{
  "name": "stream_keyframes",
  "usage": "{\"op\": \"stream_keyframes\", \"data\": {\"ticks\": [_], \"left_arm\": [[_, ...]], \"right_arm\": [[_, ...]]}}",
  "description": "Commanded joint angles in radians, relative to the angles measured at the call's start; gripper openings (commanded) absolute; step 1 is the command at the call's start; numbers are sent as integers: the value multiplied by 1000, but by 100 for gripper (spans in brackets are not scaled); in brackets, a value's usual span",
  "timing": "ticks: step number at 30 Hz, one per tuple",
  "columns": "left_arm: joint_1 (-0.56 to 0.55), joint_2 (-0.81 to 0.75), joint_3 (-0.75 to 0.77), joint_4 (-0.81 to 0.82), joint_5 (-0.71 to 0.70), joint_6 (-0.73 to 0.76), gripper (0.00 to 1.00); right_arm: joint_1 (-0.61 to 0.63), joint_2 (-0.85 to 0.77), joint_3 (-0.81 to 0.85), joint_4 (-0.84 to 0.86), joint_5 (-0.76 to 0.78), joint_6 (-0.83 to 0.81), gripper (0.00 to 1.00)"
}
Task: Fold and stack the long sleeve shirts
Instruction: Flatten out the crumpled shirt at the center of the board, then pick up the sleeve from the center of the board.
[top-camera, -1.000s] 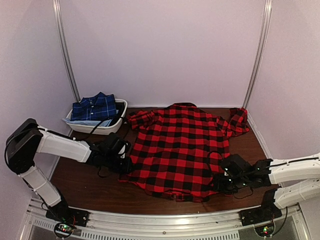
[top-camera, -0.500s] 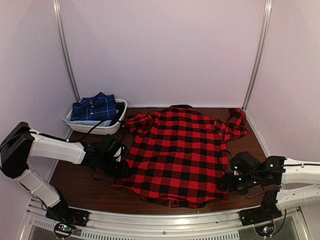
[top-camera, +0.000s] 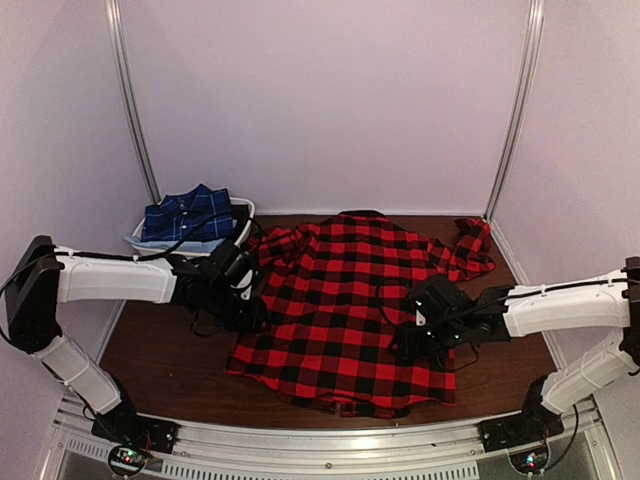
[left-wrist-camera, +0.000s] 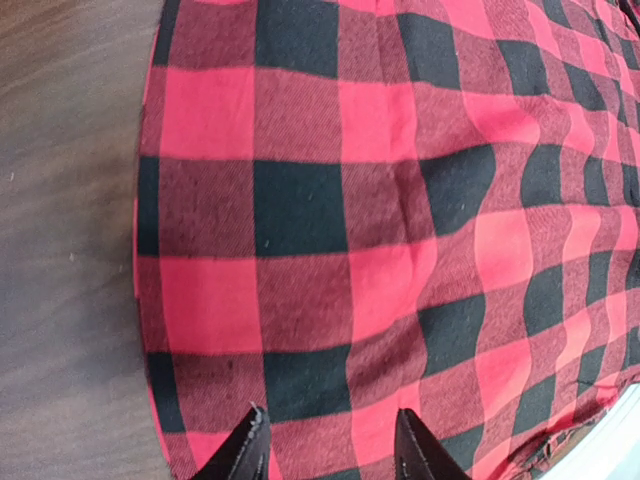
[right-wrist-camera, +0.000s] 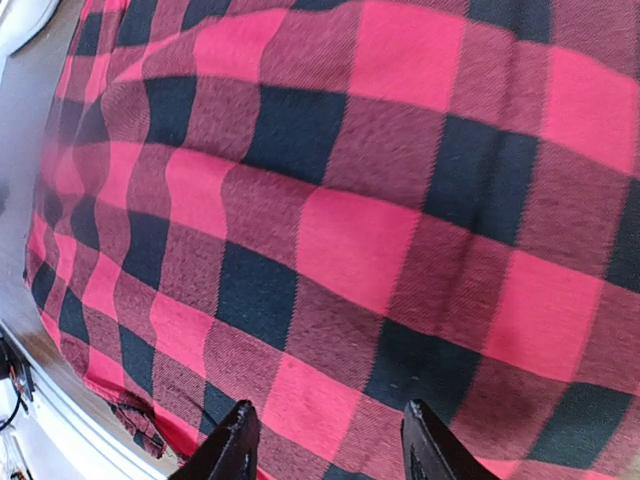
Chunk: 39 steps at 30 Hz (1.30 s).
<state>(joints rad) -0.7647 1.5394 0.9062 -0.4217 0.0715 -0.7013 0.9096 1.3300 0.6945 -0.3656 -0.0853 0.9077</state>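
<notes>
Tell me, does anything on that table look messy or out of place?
The red-and-black shirt lies spread out, but one sleeve is bunched in the far right corner and the other sleeve is scrunched beside the white tub. The navy shirt sits folded in that tub.

Red-and-black shirt (top-camera: 350, 310) spread flat on the dark table (top-camera: 165, 370)
The left gripper (top-camera: 245, 292) sits at this shirt's left edge, the right gripper (top-camera: 410, 338) over its right half; the navy shirt (top-camera: 188, 213) lies in a white basin (top-camera: 238, 240) just beside its left-hand sleeve
</notes>
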Motion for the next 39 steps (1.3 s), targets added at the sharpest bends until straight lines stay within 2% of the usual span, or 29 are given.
{"op": "stream_keyframes", "data": {"ticks": [1, 9, 18, 21, 27, 33, 39], "left_arm": [[12, 49, 53, -13, -28, 34, 44], [32, 96, 78, 3, -22, 52, 44], [44, 107, 74, 1, -13, 58, 44], [45, 111, 74, 0, -11, 56, 44], [47, 109, 119, -22, -25, 61, 44], [60, 122, 198, -42, -34, 83, 44], [74, 159, 293, -46, -26, 107, 44]], "right_arm": [[21, 39, -41, 128, -95, -31, 51], [67, -8, -208, 118, -140, 30, 51], [67, -214, -355, -56, -137, 94, 51], [67, -245, -316, -56, -117, 83, 53], [36, -175, -91, -145, 5, -14, 54], [-156, -143, 55, -108, 78, -148, 56], [-454, -80, 152, 24, 154, -262, 60]]}}
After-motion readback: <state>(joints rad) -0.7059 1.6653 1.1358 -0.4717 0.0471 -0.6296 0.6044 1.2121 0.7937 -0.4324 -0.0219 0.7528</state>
